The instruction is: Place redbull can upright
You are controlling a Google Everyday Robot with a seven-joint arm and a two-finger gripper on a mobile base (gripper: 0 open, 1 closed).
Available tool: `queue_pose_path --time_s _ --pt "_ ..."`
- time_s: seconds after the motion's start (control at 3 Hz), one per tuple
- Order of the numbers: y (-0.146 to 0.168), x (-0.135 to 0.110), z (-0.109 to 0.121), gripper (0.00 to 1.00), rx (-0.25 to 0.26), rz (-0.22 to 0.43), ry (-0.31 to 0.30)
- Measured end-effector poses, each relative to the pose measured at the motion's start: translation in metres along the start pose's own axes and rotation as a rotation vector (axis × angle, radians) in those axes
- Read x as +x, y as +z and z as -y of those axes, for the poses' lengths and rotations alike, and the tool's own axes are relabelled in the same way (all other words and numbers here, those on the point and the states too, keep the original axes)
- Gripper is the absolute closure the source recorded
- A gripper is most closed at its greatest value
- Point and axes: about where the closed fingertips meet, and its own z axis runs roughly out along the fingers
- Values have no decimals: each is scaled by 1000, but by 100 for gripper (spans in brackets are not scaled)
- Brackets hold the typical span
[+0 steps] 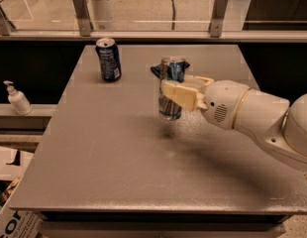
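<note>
The gripper (166, 83) (closed around the redbull can (170, 108)) hangs mid-table (119, 157); the wider can (108, 59) stands at ten o'clock.

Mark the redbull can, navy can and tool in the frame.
redbull can (170, 108), camera view, lower body below the tool.
navy can (109, 61), camera view, mid-body.
tool (161, 79), camera view, mid-grip, shut on the redbull can above the table (119, 172).

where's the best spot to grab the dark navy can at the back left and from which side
Around its mid-body, coming in level from the front or right: the dark navy can stands upright on the table, with straight round walls and nothing touching it. The gripper, mid-table, is shut on the redbull can, so that probably goes down first.
</note>
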Motion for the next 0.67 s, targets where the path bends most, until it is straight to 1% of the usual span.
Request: queue_pose_path --time_s 0.67 --pt "7 3 13 100 136 -142 -34"
